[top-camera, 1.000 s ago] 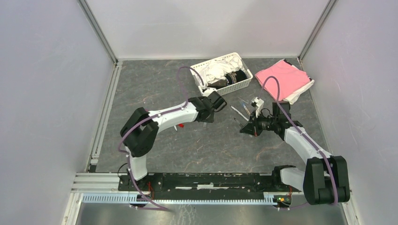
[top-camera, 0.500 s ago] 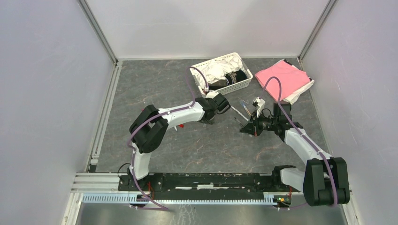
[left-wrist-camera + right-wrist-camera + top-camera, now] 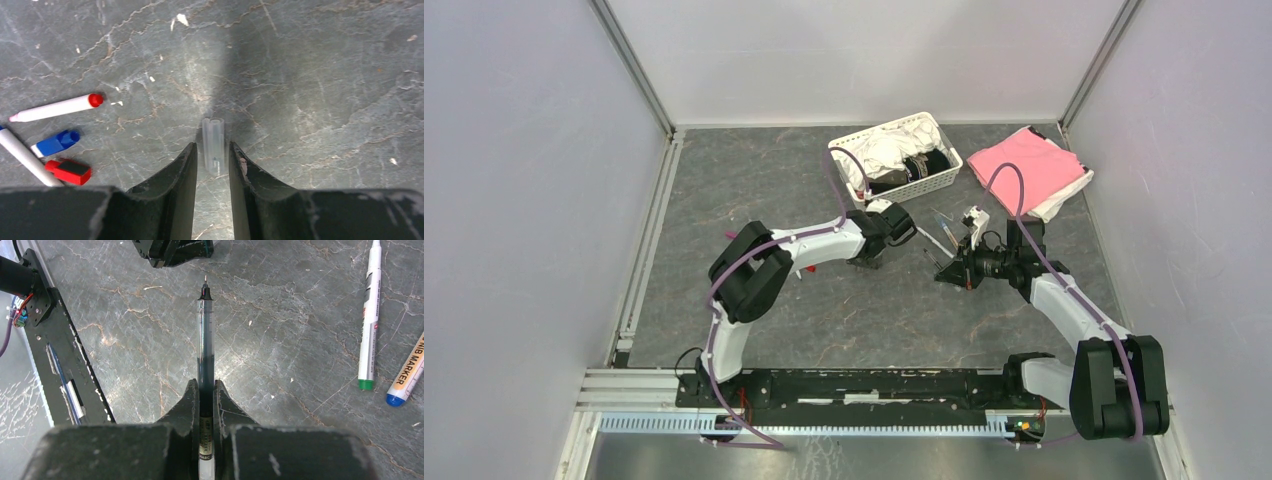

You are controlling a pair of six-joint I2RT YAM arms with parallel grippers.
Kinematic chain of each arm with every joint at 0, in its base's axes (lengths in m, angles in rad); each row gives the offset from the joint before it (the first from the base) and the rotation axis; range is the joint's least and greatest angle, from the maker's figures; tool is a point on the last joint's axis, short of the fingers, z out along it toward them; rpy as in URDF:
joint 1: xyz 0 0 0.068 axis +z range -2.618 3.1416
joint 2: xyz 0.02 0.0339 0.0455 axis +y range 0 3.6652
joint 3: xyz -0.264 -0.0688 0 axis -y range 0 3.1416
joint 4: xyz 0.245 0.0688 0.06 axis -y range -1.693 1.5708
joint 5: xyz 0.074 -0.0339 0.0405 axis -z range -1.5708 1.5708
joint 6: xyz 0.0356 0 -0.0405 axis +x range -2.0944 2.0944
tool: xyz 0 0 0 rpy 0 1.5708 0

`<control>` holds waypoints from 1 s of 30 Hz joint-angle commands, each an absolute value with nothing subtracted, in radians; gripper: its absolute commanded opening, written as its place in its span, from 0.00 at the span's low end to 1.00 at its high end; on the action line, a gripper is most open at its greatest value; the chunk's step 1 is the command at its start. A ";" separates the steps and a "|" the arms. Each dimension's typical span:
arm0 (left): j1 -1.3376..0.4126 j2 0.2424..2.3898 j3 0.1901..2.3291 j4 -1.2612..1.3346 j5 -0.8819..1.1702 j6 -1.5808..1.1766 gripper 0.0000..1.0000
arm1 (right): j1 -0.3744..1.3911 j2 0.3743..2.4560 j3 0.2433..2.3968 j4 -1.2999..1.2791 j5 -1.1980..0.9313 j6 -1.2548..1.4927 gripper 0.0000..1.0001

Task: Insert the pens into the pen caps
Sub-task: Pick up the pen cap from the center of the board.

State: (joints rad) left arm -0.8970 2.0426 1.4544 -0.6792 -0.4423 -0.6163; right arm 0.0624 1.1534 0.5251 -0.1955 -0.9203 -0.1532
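Locate the clear cap lying flat on the grey bench, lengthwise to the left wrist camera. Find the left gripper astride that cap, narrowly parted, one finger on each side with a sliver of bench on both. Cannot confirm contact with the cap.

Look left of the cap, well apart, for a white pen with a red end. Also left of the cap but nearer the camera, note a blue cap and a red cap close together. Note a second white pen just beside them at the frame edge.

Check the right gripper, right of the cap in the top view. Clamped tight on a dark pen, bare tip pointing back toward the cap and clear of the bench.

Also right of the cap, note a green-ended pen and a blue-ended marker lying loose.

Beyond the cap, near it, find a white basket holding cloth. Beyond and right of the cap, well apart, find a folded pink cloth.
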 commanded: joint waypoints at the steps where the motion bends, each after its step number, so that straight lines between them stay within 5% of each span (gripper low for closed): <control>1: -0.899 2.068 1.486 -0.668 -0.424 -0.588 0.35 | 0.058 1.152 0.516 -0.164 -0.934 -0.117 0.00; 6: -0.896 2.082 1.473 -0.667 -0.399 -0.575 0.23 | 0.055 1.150 0.515 -0.163 -0.934 -0.117 0.00; 13: -0.874 2.059 1.396 -0.654 -0.312 -0.566 0.22 | 0.052 1.144 0.507 -0.162 -0.934 -0.122 0.00; 19: -0.833 1.950 1.299 -0.532 -0.189 -0.602 0.03 | 0.053 1.142 0.485 -0.146 -0.941 -0.106 0.00; 30: -0.752 1.783 1.192 -0.334 -0.031 -0.710 0.02 | 0.057 1.162 0.428 -0.039 -0.983 -0.002 0.00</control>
State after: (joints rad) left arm -0.7902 1.8690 1.2274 -0.4553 -0.1371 -0.6228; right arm 0.0570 1.1549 0.4297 -0.1097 -0.9577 -0.0669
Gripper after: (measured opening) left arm 0.204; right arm 0.066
